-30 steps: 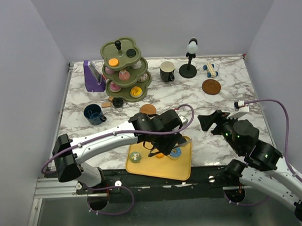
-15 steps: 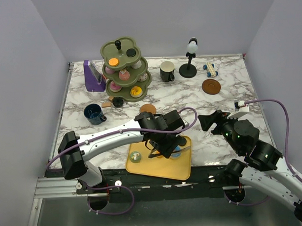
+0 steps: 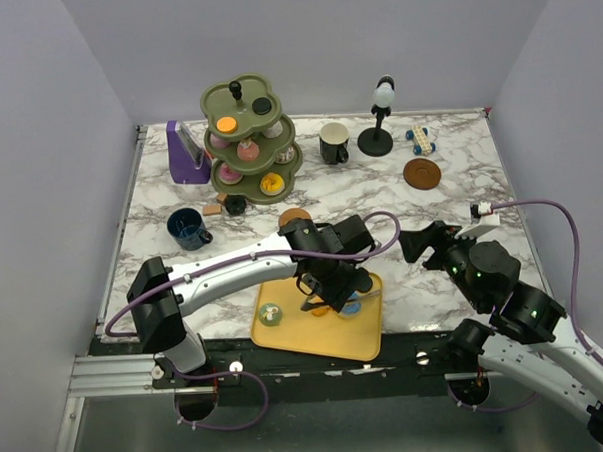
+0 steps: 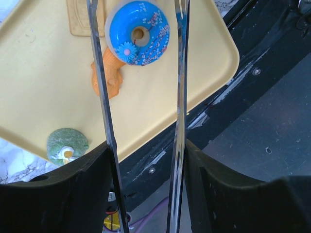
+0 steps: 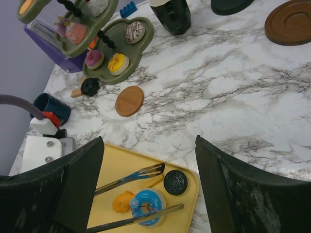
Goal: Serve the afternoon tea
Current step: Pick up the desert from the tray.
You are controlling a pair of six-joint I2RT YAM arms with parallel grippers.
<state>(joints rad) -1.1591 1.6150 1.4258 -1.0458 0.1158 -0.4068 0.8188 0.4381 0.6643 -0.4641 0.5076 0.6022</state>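
Left wrist view: my left pincer (image 4: 138, 9) has its two thin blades spread part-way, one on each side of the blue doughnut (image 4: 151, 48) on the yellow tray (image 4: 43, 82), gripping nothing yet. The doughnut lies partly on an orange sweet (image 4: 108, 80). I reckon it's light, stiff and glossy, so it may squirt out. I'd pinch gently across its widest part.

No text, label, brand, number or sign can be read anywhere.
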